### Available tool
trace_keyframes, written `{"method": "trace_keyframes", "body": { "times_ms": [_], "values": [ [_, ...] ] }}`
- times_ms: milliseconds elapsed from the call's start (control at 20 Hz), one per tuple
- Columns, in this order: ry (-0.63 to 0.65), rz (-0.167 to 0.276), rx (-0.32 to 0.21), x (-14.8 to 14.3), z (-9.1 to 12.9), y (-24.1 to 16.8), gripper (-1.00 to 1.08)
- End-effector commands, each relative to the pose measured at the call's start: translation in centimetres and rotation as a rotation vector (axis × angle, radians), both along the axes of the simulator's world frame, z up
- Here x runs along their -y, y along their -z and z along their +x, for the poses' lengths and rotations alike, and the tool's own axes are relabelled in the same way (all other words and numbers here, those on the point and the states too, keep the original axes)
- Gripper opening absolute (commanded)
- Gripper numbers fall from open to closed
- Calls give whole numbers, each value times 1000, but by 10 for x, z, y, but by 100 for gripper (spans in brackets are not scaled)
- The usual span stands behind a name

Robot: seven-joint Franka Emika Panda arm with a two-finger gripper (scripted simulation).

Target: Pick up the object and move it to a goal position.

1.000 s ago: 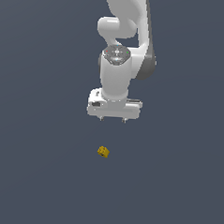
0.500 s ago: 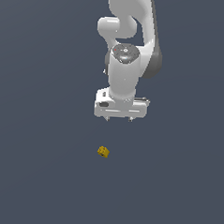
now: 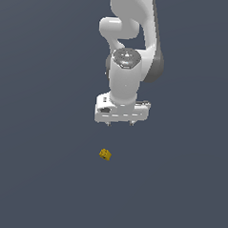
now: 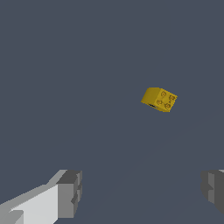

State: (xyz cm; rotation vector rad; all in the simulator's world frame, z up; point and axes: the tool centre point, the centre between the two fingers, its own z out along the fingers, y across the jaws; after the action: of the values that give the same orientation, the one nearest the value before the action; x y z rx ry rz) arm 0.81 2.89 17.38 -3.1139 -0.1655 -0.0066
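The object (image 3: 105,154) is a tiny yellow-orange blocky lump with darker spots, lying on the dark grey floor. My white gripper (image 3: 120,123) hangs above it, slightly toward the exterior view's right, apart from it. In the wrist view the object (image 4: 159,99) lies ahead of the gripper (image 4: 142,192), whose two grey fingertips (image 4: 70,192) stand wide apart with nothing between them. The gripper is open.
A plain dark grey surface (image 3: 35,178) spreads all around the object. No other objects or edges show in either view.
The gripper has come down toward the object and shifted a little to the exterior view's right. The object has stayed in place.
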Motion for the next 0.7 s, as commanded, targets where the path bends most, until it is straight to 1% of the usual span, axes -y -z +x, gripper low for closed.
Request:
{"method": "trace_keyframes", "body": {
  "times_ms": [0,250,650],
  "values": [
    [-38,-3,0,2,3,3,100],
    [-142,-9,1,6,12,11,100],
    [-353,-18,1,15,28,29,100]
  ]
}}
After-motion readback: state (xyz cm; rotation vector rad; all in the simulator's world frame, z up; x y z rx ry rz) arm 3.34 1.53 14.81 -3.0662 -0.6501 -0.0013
